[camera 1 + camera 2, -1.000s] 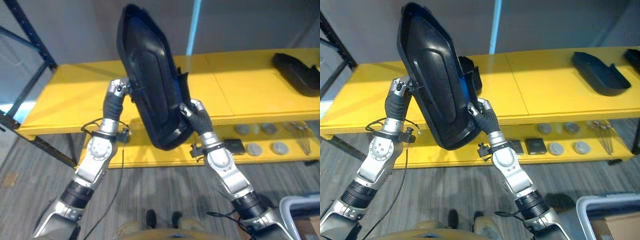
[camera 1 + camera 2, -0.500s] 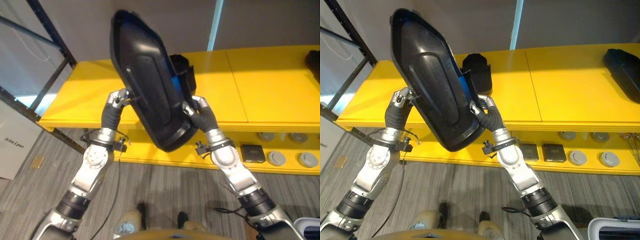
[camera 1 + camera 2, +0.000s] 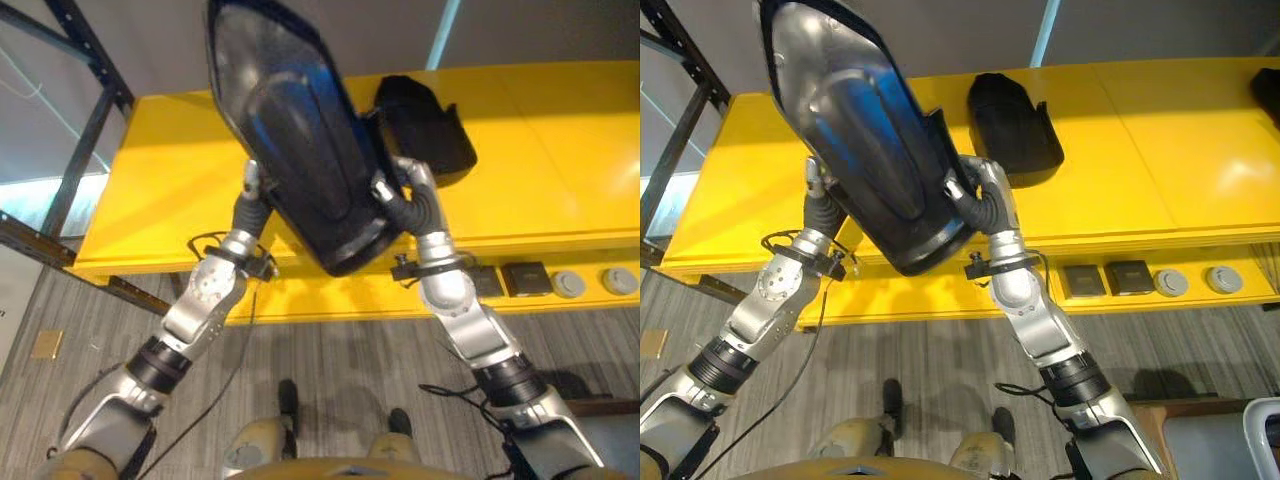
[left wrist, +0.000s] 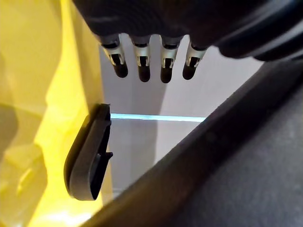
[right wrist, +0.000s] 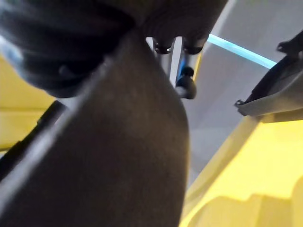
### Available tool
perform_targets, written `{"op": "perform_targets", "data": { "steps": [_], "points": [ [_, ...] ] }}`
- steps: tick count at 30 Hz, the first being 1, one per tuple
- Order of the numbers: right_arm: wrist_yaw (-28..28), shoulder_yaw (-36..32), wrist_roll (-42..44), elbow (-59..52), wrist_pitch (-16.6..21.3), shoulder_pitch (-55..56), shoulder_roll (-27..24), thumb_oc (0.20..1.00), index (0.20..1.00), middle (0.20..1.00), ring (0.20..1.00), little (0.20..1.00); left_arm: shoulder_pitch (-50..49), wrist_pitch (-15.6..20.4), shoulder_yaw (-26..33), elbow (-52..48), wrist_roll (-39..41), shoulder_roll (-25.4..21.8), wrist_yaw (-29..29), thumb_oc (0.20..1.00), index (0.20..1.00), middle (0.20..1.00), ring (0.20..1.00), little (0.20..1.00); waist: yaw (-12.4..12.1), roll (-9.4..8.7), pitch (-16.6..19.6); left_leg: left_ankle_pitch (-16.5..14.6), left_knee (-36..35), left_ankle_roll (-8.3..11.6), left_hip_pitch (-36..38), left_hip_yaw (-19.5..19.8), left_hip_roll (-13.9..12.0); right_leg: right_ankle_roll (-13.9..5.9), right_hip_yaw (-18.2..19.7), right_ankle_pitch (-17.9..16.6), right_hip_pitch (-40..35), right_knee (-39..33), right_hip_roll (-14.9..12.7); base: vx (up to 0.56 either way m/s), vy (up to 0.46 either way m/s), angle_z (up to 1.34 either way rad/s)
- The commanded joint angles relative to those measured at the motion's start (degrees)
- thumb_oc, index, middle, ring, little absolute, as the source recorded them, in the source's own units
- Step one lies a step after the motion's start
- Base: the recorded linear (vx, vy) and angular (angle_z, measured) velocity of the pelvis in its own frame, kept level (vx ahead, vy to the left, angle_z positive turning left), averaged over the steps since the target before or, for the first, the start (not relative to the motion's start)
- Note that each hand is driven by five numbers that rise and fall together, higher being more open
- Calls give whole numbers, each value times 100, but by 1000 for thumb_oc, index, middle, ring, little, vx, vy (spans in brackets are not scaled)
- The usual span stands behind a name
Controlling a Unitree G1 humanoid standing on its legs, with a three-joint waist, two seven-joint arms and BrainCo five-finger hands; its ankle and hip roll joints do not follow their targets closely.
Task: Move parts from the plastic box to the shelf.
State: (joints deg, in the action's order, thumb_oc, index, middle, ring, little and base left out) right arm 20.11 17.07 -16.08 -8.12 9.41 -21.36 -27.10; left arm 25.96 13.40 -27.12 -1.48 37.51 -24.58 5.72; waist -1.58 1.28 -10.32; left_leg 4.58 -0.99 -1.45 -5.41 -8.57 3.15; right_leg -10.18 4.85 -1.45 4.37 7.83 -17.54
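Since a second ago the view has swung, so a second black moulded part (image 3: 1012, 130) lying on the yellow shelf (image 3: 1160, 150) now sits at upper centre of the frame, and the large black glossy plastic shell (image 3: 865, 140) reaches the upper left corner, its lower tip still in front of the shelf's front edge.

The left hand (image 3: 252, 183) shows its fingers (image 4: 140, 66) straight, in a row and free of contact in the left wrist view, beside the shell's dark edge; the palm side is hidden behind the shell. The right hand (image 3: 980, 190) lies against the shell's right edge at centre frame, its fingers (image 5: 185, 85) only partly visible past the dark plastic, so I cannot tell whether they are curled or straight.

The shell is held tilted by the right hand, above the shelf's front left part. Below, on the lower shelf level at right, lie flat dark squares (image 3: 1108, 279) and grey round discs (image 3: 1196, 281).
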Motion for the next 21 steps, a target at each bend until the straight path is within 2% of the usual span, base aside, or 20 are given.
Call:
{"op": "perform_targets", "data": {
  "steps": [1, 2, 3, 4, 5, 7, 8, 13, 15, 16, 18, 21],
  "points": [
    [-58, 336, -345, -327, 335, -787, 58, 200, 200, 200, 200, 200, 352, 90, -256, -354, 691, 76, -547, 1000, 1000, 1000, 1000, 1000, -129, -80, 377, -1276, 715, 480, 85, -88, -665, -449, 60, -74, -260, 13, -1, 63, 83, -31],
    [-87, 378, -339, -332, 357, -818, 90, 200, 200, 200, 200, 200, 346, 58, -274, -363, 918, 99, -644, 1000, 1000, 1000, 1000, 1000, -123, -91, 381, -1285, 687, 472, 112, -155, -674, -482, 34, -219, -193, 51, 31, 58, 62, -48],
    [-103, 432, -306, -301, 363, -908, 94, 200, 200, 200, 200, 200, 391, 19, -317, -261, 1171, 181, -755, 1000, 1000, 1000, 1000, 1000, -58, -95, 394, -1265, 627, 463, 161, -219, -683, -482, 79, -219, -74, 137, 215, 141, 161, -41],
    [-122, 427, -290, -299, 367, -848, 65, 200, 200, 200, 200, 200, 466, 20, -396, -165, 1378, 283, -778, 1000, 1000, 1000, 1000, 1000, 10, -59, 420, -1280, 532, 417, 264, -228, -650, -448, 277, 208, 26, 74, 691, 120, 136, -28],
    [-123, 425, -289, -301, 367, -845, 62, 200, 200, 200, 200, 200, 468, 22, -398, -161, 1381, 287, -781, 1000, 1000, 1000, 1000, 1000, 4, -55, 415, -1293, 532, 420, 276, -231, -655, -446, 280, 230, 28, 99, 697, 131, 120, -14],
    [-94, 445, -262, -279, 407, -934, -21, 200, 200, 200, 200, 200, 566, -10, -454, -213, 1640, 316, -949, 1000, 1000, 1000, 1000, 1000, 71, -2, 376, -1312, 474, 419, 367, -199, -643, -335, 247, 575, 227, 91, 1089, 102, -31, -2],
    [-28, 483, -229, -237, 444, -1054, -26, 200, 200, 200, 200, 200, 618, -31, -443, -220, 1625, 232, -1024, 1000, 1000, 1000, 1000, 1000, 5, -76, 359, -1368, 498, 433, 409, -245, -619, -220, -106, 645, 155, -70, 1092, 79, -96, 13],
    [-189, 654, -290, -183, 534, -1030, -359, 200, 200, 200, 200, 200, 594, -17, -347, -354, 1515, 122, -1154, 1000, 1000, 1000, 1000, 1000, -24, -113, 398, -1421, 571, 586, 627, -203, -783, -80, -237, 749, -94, -218, 1223, 148, -173, 5],
    [-371, 694, -296, -296, 612, -822, -842, 200, 200, 200, 200, 200, 510, 29, -295, -570, 1180, -315, -1224, 1000, 1000, 1000, 1000, 1000, -44, -47, 449, -1426, 663, 667, 758, -189, -890, 46, -314, 872, -246, -268, 1299, 220, -181, 7],
    [-373, 693, -294, -299, 612, -817, -844, 200, 200, 200, 200, 200, 504, 27, -295, -577, 1177, -315, -1221, 1000, 1000, 1000, 1000, 1000, -42, -43, 444, -1429, 665, 670, 765, -186, -894, 48, -317, 873, -257, -270, 1303, 121, -105, -4],
    [-483, 632, -260, -386, 690, -628, -1278, 200, 200, 200, 200, 200, 384, 58, -179, -733, 881, -813, -1252, 1000, 1000, 1000, 1000, 1000, -53, 22, 467, -1308, 797, 766, 814, -164, -974, 125, -376, 942, -402, -314, 1354, 154, -146, -5],
    [-546, 597, -219, -446, 737, -532, -1500, 200, 200, 200, 200, 200, 232, 89, -89, -834, 762, -1026, -1290, 1000, 1000, 1000, 1000, 1000, -60, 67, 469, -1216, 879, 815, 839, -118, -1000, 168, -405, 987, -463, -299, 1380, 85, -82, 0]
  ]
}}
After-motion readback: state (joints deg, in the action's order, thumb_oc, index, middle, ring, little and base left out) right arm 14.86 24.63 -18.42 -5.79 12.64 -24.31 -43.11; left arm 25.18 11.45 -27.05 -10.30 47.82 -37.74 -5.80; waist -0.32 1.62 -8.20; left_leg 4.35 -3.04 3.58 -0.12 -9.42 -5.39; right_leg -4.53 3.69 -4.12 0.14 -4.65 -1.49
